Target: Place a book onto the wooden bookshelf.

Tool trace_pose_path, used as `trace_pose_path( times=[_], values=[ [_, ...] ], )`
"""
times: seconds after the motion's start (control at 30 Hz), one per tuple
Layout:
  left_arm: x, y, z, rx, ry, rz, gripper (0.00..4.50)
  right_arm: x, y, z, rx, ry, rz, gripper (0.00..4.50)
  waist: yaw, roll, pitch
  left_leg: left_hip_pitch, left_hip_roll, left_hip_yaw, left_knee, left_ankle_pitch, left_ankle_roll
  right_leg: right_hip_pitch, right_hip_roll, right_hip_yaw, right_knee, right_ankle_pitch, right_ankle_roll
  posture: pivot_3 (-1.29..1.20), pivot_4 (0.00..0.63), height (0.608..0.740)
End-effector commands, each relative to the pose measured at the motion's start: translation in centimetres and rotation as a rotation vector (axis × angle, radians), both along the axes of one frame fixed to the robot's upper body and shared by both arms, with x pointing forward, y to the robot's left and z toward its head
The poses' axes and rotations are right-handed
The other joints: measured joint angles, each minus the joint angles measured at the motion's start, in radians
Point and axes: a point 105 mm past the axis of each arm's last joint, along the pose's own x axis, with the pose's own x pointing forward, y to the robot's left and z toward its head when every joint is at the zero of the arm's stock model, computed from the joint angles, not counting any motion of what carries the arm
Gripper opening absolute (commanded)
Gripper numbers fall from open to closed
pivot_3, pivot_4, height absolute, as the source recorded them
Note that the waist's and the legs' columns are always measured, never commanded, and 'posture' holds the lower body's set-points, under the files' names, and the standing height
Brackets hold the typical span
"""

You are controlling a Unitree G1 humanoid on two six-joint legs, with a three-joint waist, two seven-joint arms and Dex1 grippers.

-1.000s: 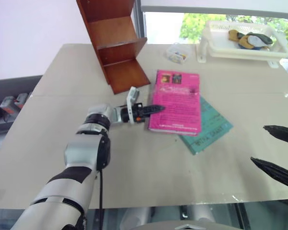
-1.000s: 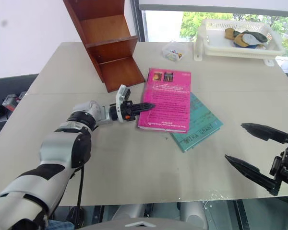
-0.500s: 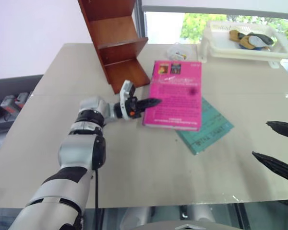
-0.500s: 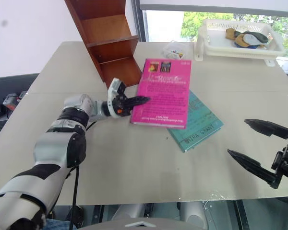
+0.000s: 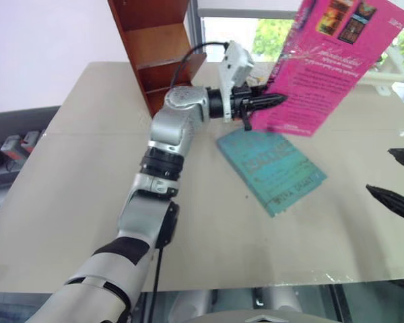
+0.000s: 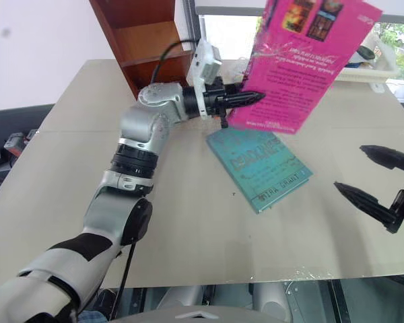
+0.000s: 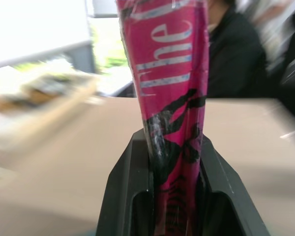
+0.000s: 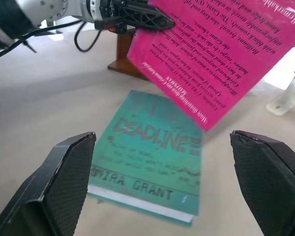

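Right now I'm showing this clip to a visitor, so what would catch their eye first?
First the bright pink book, held up in the air above the table with the left gripper shut on its edge. Directly beneath it a teal book lies flat on the table. The wooden bookshelf stands at the table's far left, and the right gripper waits open at the right.

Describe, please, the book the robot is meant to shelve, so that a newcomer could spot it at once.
Start at the beige table with the wooden bookshelf at its far side. Above the table, the left gripper holds the book up by one edge. It is bright pink with dense small text, unlike the teal book lying flat below.
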Motion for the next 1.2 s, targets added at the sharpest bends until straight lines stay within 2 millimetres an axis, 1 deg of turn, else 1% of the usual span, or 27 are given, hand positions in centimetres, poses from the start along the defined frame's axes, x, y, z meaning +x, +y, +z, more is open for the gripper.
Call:
trace_pose_path(
  times=[0.03, 0.1, 0.13, 0.17, 0.3, 0.4, 0.47, 0.53, 0.57, 0.7, 0.83, 1.0, 1.07, 1.2],
  values=[
    [-0.9, -1.0, 4.4, 0.040, -0.358, 0.019, 0.38, 0.3, 0.0, 0.8, -0.019, -0.047, 0.011, 4.50, 0.000, 0.000, 0.000, 0.000, 0.000, 0.000, 0.000, 0.000, 0.000, 0.000, 0.000, 0.000, 0.000, 0.000, 0.000, 0.00, 0.150, 0.740],
    [-0.6, -0.8, 5.4, 0.117, -0.504, 0.065, 0.38, 0.6, -0.1, 1.2, -0.007, -0.062, 0.016, 4.50, -0.001, 0.000, 0.000, 0.000, 0.000, 0.001, -0.001, 0.000, 0.001, 0.000, 0.000, -0.002, -0.001, 0.000, 0.000, 0.00, 0.150, 0.740],
    [-0.4, -0.4, 6.2, 0.172, -0.600, 0.106, 0.38, 0.7, -0.3, 1.4, 0.002, -0.072, 0.017, 4.50, -0.002, 0.000, 0.000, 0.000, -0.001, 0.001, -0.001, -0.001, 0.001, 0.000, 0.000, -0.002, -0.001, 0.000, 0.000, 0.00, 0.150, 0.740],
    [-0.2, 0.2, 7.2, 0.229, -0.706, 0.160, 0.38, 0.8, -0.5, 1.7, 0.017, -0.080, 0.019, 4.50, -0.003, 0.000, 0.000, 0.000, -0.001, 0.002, -0.001, -0.001, 0.001, -0.001, 0.000, -0.002, -0.002, 0.000, 0.000, 0.00, 0.150, 0.740],
    [0.4, 2.3, 10.0, 0.383, -0.975, 0.318, 0.38, 0.9, -1.4, 3.3, 0.086, -0.131, 0.030, 4.50, -0.003, 0.000, 0.001, 0.000, 0.000, 0.003, -0.003, -0.001, 0.001, -0.001, 0.001, -0.001, -0.001, 0.000, 0.001, 0.00, 0.150, 0.740],
    [1.1, 3.8, 11.3, 0.436, -1.061, 0.411, 0.38, 1.1, -2.2, 4.6, 0.142, -0.168, 0.055, 4.50, -0.003, 0.000, 0.002, 0.000, -0.001, 0.003, -0.002, -0.001, 0.001, -0.001, 0.004, -0.001, -0.001, 0.000, 0.001, 0.00, 0.150, 0.740],
    [1.8, 4.5, 11.1, 0.488, -1.063, 0.432, 0.38, 1.1, -2.4, 5.2, 0.169, -0.181, 0.078, 4.50, -0.002, 0.000, 0.002, 0.000, -0.001, 0.003, -0.002, -0.001, 0.001, -0.001, 0.004, -0.002, -0.001, 0.000, 0.001, 0.00, 0.150, 0.740],
    [2.9, 6.0, 10.2, 0.600, -1.003, 0.468, 0.38, 0.9, -3.1, 6.4, 0.246, -0.198, 0.133, 4.50, -0.002, 0.000, 0.002, 0.000, -0.001, 0.002, -0.002, -0.001, 0.001, -0.001, 0.004, -0.002, -0.001, 0.000, 0.001, 0.00, 0.150, 0.740],
    [3.3, 6.6, 10.1, 0.636, -0.993, 0.488, 0.38, 0.8, -3.5, 6.8, 0.274, -0.207, 0.152, 4.50, -0.003, 0.000, 0.002, -0.001, -0.001, 0.002, -0.002, -0.001, 0.002, -0.001, 0.004, -0.003, -0.001, 0.000, 0.001, 0.00, 0.150, 0.740],
    [3.9, 8.3, 10.2, 0.716, -0.938, 0.541, 0.38, 1.3, -4.4, 7.5, 0.337, -0.221, 0.182, 4.50, -0.004, 0.000, 0.003, -0.001, -0.002, 0.003, -0.002, -0.001, 0.002, -0.002, 0.004, -0.002, -0.001, 0.000, 0.001, 0.00, 0.150, 0.740],
    [4.0, 9.2, 10.4, 0.776, -0.916, 0.590, 0.38, 2.0, -4.4, 6.9, 0.329, -0.189, 0.199, 4.50, -0.004, 0.000, 0.003, -0.003, -0.002, 0.003, -0.002, -0.001, 0.002, -0.004, 0.004, -0.002, 0.000, 0.000, 0.001, 0.00, 0.150, 0.740],
    [3.4, 9.5, 12.0, 0.759, -0.897, 0.663, 0.38, 2.9, -4.3, 6.9, 0.326, -0.181, 0.229, 4.50, -0.004, 0.000, 0.003, -0.006, -0.002, 0.003, 0.000, -0.001, 0.002, -0.006, 0.004, -0.002, 0.001, 0.000, 0.001, 0.00, 0.150, 0.740],
    [3.5, 10.1, 11.6, 0.782, -0.855, 0.685, 0.38, 3.3, -4.3, 7.0, 0.319, -0.179, 0.240, 4.50, -0.004, 0.000, 0.003, -0.008, -0.002, 0.002, 0.001, -0.001, 0.002, -0.009, 0.004, -0.002, 0.003, 0.000, 0.001, 0.00, 0.150, 0.740],
    [3.7, 12.5, 10.3, 0.860, -0.761, 0.753, 0.38, 4.2, -4.4, 7.7, 0.320, -0.188, 0.261, 4.50, -0.013, 0.001, 0.002, -0.016, -0.002, 0.004, 0.004, -0.001, 0.002, -0.017, 0.004, -0.002, 0.006, 0.000, 0.001, 0.00, 0.150, 0.740]
  ],
)
